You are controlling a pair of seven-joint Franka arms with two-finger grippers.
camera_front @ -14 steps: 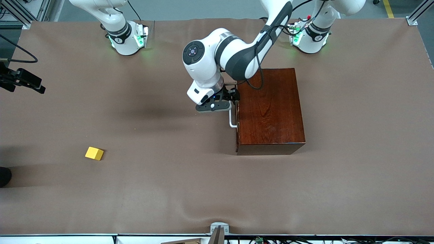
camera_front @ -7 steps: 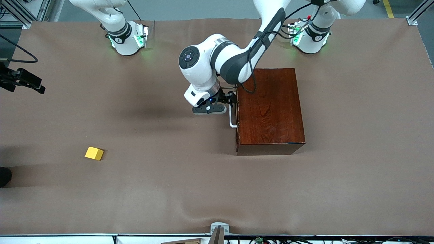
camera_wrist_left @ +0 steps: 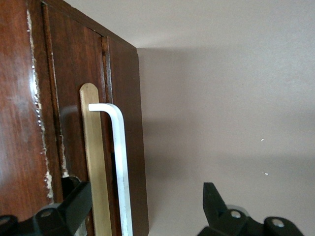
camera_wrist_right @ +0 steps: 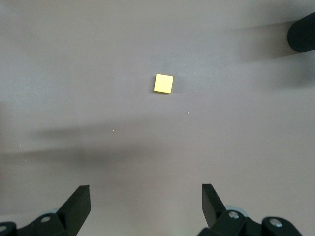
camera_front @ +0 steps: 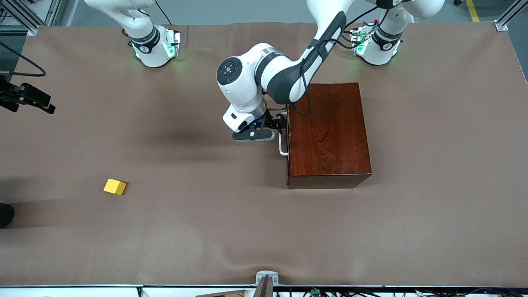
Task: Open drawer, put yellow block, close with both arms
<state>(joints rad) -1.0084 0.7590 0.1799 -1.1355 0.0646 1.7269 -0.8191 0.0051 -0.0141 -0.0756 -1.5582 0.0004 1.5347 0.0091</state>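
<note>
Robot lab: cloth-covered table [camera_front: 206, 231], aluminium framing [camera_front: 509, 14]

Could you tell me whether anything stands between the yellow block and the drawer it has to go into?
Only bare table lies between the yellow block and the wooden box. The drawer itself is the obstacle: it sits shut, flush in the box. The left gripper is at its white handle, jaws open around the bar.

L arm: I see it reach from its base at upper right to frame centre, wrist bent down | left gripper [camera_front: 277, 126]: jaws spread wide | R arm: only base at upper left, waiting | right gripper [camera_wrist_right: 146, 206]: jaws wide apart, high up
</note>
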